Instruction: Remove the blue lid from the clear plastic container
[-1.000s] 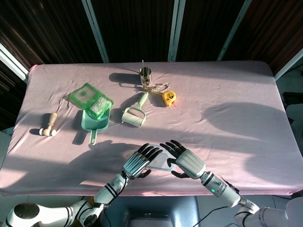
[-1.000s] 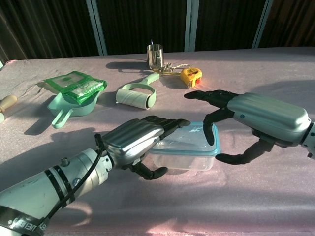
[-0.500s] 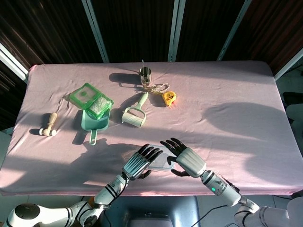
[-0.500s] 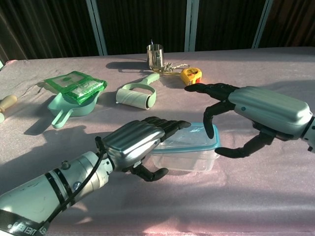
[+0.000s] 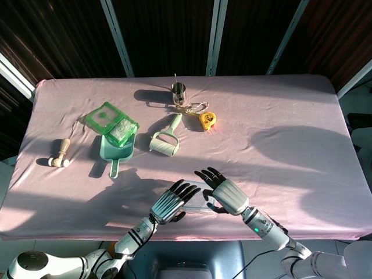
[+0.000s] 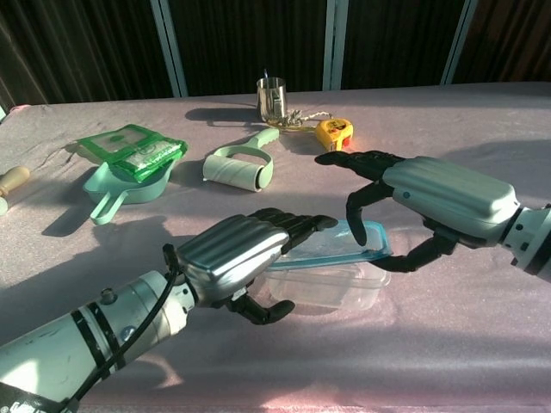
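The clear plastic container [image 6: 331, 288] stands near the table's front edge, between my two hands. My left hand [image 6: 237, 254] grips it, fingers lying over the left part of the lid and thumb against the front wall. The blue-rimmed lid [image 6: 349, 249] is tilted, its right side raised off the container. My right hand [image 6: 430, 198] pinches that raised side, one finger on top and the thumb under the edge. In the head view the container [image 5: 196, 203] shows only as a pale patch between the left hand [image 5: 171, 203] and the right hand [image 5: 224, 195].
Further back on the pink cloth lie a lint roller [image 5: 165, 139], a yellow tape measure [image 5: 207, 119], a metal cup [image 5: 178, 89], a green dustpan [image 5: 116, 148] with a green packet [image 5: 110, 119], and a wooden tool [image 5: 60, 153] at the far left.
The right hand has moved in and closed on the lid's right edge. That side of the lid has lifted off the container. The left hand keeps its grip.
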{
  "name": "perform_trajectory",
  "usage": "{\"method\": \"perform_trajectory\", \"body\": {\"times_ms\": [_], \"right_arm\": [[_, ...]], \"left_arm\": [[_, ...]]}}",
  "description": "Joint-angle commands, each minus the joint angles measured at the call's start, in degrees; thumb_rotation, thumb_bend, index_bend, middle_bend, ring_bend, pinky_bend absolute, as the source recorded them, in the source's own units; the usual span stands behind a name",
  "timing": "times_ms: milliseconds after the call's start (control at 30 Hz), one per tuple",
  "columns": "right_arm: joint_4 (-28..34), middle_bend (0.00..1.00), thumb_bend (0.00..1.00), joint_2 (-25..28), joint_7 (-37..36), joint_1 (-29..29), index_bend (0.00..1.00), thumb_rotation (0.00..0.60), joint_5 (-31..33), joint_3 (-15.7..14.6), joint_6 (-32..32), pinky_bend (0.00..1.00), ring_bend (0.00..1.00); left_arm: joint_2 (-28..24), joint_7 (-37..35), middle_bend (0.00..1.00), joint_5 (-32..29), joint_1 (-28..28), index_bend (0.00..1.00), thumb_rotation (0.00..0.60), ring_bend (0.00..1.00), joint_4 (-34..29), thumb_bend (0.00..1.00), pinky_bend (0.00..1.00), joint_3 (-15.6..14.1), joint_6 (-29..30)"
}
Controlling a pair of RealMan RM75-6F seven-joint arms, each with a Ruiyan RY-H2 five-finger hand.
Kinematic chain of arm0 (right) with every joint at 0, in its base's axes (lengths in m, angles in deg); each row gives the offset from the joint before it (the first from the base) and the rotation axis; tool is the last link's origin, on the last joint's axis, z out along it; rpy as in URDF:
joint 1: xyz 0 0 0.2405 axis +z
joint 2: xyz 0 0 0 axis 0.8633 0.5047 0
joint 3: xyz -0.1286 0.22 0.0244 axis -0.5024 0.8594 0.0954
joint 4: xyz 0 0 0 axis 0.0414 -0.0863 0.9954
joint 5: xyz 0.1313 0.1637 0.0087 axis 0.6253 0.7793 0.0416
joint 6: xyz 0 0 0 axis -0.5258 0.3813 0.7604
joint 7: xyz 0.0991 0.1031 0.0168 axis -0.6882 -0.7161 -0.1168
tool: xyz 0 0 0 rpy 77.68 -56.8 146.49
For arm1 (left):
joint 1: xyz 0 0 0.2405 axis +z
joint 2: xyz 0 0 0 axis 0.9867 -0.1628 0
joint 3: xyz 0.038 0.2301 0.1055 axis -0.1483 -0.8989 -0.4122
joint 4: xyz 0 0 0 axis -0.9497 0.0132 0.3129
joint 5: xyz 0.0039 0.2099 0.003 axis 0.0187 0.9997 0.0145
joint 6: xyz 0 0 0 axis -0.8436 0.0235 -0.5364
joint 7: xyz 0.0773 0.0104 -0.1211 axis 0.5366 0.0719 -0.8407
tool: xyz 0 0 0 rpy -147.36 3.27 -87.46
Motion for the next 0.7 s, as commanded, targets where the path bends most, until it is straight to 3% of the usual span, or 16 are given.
{"method": "perform_trajectory", "body": {"times_ms": [33,267,500,600,700], "right_arm": [[-0.8,0.10,0.49,-0.5,-0.1,-0.1,0.73,0.600,-0.4,0.0,-0.7,0.00,0.00],[-2.3,0.13,0.52,-1.4,-0.5,-0.3,0.80,0.600,-0.9,0.2,-2.5,0.00,0.00],[-2.3,0.14,0.53,-1.0,-0.3,-0.2,0.80,0.600,-1.7,0.4,-4.2,0.00,0.00],[-1.7,0.14,0.53,-0.4,0.2,-0.2,0.80,0.600,-2.1,0.8,-5.5,0.00,0.00],[-0.9,0.15,0.53,0.3,1.0,-0.1,0.80,0.600,-2.4,1.3,-6.3,0.00,0.00]], "left_arm": [[0.0,-1.2,0.56,1.0,0.1,0.00,0.600,0.61,0.1,0.33,0.50,-0.2,0.8],[0.4,-7.6,0.40,4.7,0.0,0.00,0.600,0.34,2.1,0.33,0.31,-1.3,3.5],[0.6,-12.3,0.11,7.3,-0.2,0.00,0.600,0.02,4.2,0.33,0.11,-2.0,5.6],[1.0,-13.6,0.02,8.6,-0.1,0.00,0.600,0.00,5.7,0.33,0.02,-2.1,7.3],[1.3,-14.6,0.00,9.6,0.0,0.00,0.600,0.00,7.0,0.33,0.00,-2.0,9.0]]}}
